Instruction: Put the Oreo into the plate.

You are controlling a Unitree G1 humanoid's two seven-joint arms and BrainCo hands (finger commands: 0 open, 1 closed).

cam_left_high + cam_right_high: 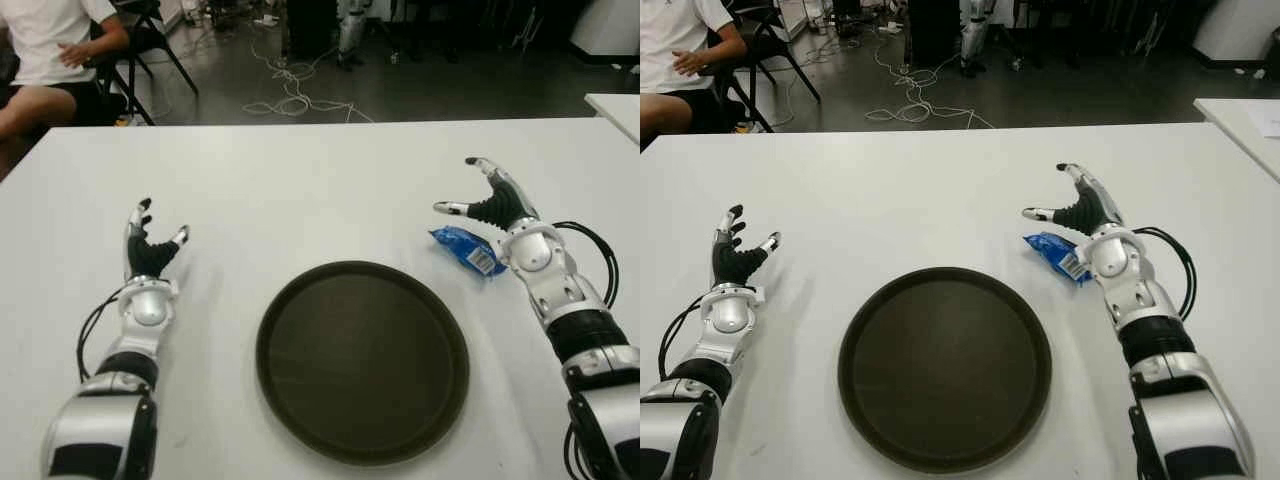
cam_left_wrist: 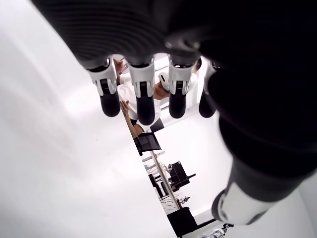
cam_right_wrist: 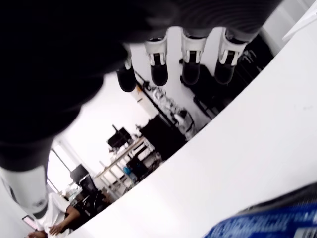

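Blue Oreo pack (image 1: 466,249) lies diagonal beside plate (image 1: 362,360) | right hand (image 1: 487,198) spread, empty

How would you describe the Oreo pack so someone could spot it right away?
On the white table, look just right of the round dark plate. The Oreo pack lies beside the open right hand, the only blue thing there.

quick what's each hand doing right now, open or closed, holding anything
Left hand: open, empty, left of the plate.
Right hand: open, empty, just beside the blue Oreo pack, not gripping it.
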